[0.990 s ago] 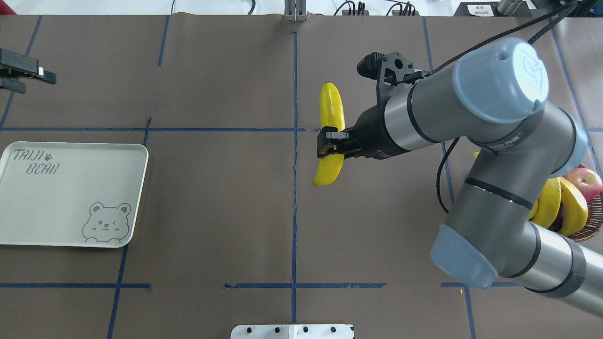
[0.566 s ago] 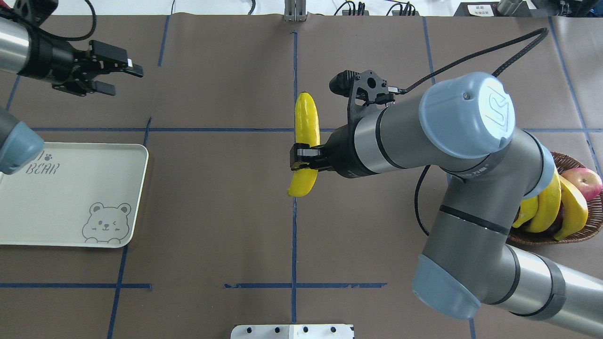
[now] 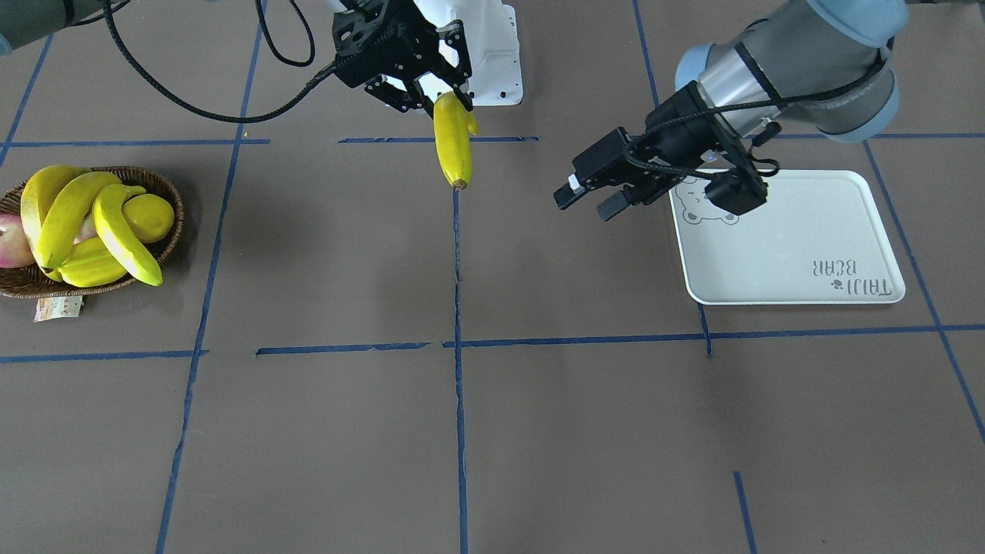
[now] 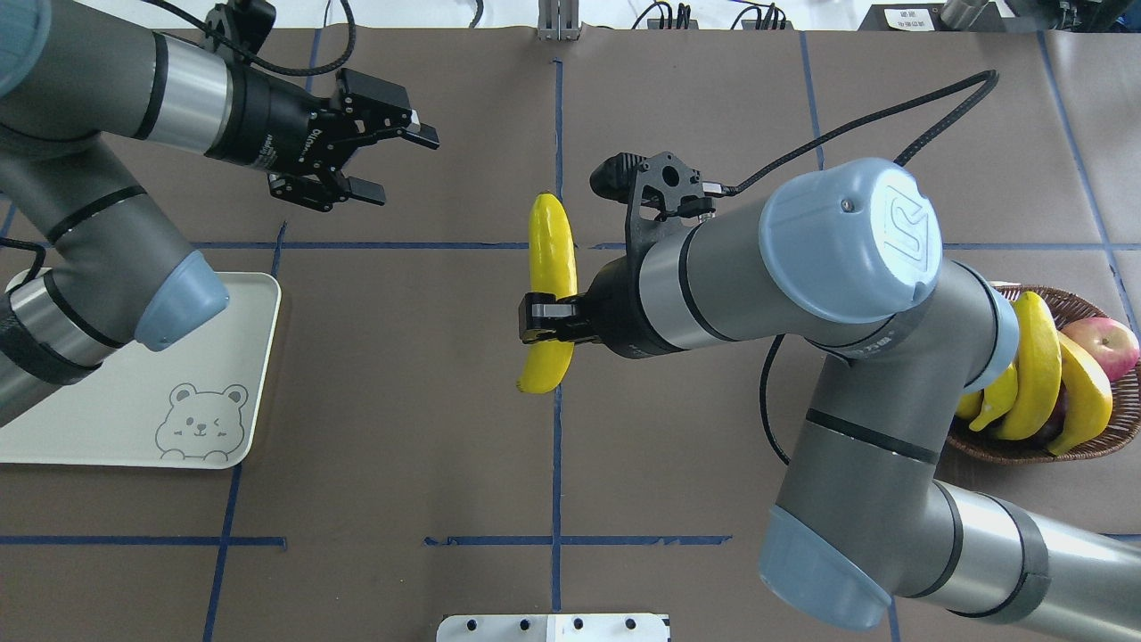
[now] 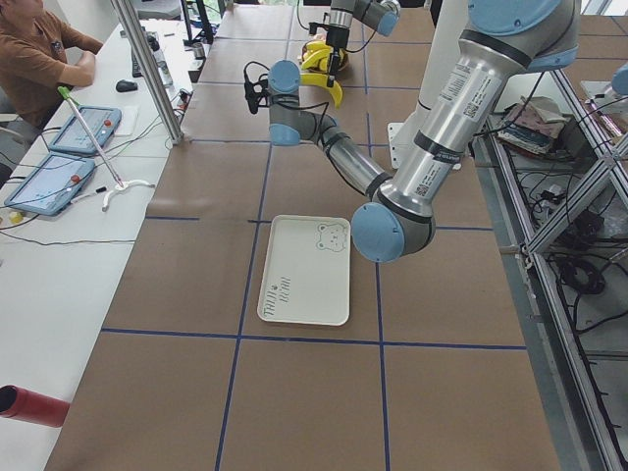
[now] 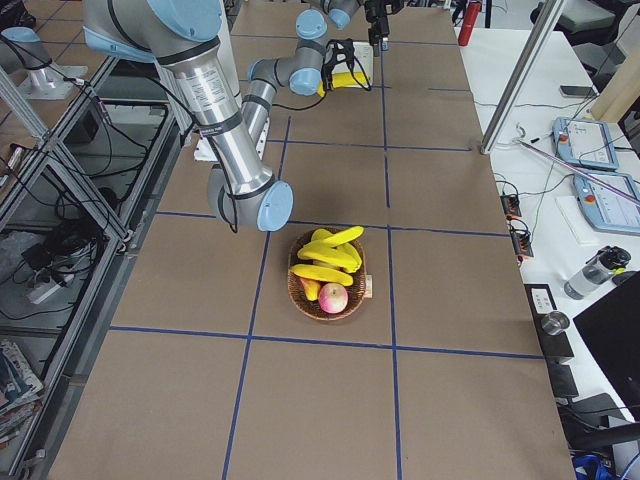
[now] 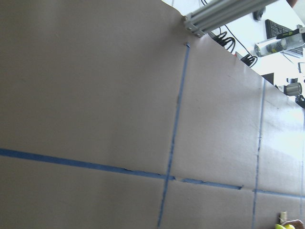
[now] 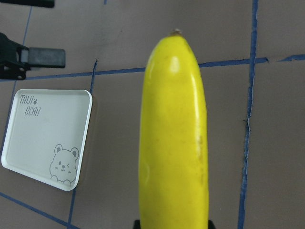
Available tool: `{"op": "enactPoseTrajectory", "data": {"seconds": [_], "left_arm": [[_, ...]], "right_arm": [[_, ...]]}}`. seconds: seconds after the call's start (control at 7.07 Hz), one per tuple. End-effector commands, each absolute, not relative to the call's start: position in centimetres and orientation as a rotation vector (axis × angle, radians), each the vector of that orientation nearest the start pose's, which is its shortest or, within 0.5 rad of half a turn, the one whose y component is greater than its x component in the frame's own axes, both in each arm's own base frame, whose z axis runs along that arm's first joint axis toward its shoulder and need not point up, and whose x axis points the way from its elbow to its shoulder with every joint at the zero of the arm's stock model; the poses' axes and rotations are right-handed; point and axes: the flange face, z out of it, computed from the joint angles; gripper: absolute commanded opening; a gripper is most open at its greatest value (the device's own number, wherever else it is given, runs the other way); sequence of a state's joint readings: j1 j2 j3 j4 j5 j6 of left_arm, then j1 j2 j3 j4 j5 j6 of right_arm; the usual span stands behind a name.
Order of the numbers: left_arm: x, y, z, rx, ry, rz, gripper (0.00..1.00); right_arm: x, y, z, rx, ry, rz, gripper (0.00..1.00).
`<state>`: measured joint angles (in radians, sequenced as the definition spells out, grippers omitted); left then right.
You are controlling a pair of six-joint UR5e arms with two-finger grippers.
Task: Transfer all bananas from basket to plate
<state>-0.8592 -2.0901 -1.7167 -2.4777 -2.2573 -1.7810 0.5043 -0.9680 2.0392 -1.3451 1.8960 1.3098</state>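
- Grey left arm has swung in; its left gripper, fingers apart and empty, now faces the banana.
- Meanwhile my right gripper, clamped on that banana, has edged to the counter's centre line: a hand-over, I judge.
- Remaining bananas sit in the basket, well apart from the plate.

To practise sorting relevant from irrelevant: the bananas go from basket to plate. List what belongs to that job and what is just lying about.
Job: held banana, right gripper shut on it, open left gripper, the other bananas, basket, plate.
Lying about: apple, lemon, paper tag beside the basket, tablets on the side desk.
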Motion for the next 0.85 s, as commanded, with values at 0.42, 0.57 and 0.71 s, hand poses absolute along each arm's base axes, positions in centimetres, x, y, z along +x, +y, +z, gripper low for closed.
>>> {"op": "enactPoseTrajectory", "data": {"seconds": [0.42, 0.57, 0.71], "left_arm": [[40.2, -42.9, 13.3, -0.037, 1.725, -0.200, 0.99], [40.2, -43.0, 13.2, -0.035, 1.725, -0.201, 0.99], [40.2, -42.9, 13.1, -0.035, 1.726, -0.198, 0.98]], "right_arm": [[-42.8, -35.0, 9.3, 0.223, -1.305, -0.006, 0.01], [-42.8, -35.0, 9.3, 0.222, -1.305, -0.004, 0.01], [-42.7, -35.0, 9.1, 0.224, -1.309, -0.005, 0.01]]}}
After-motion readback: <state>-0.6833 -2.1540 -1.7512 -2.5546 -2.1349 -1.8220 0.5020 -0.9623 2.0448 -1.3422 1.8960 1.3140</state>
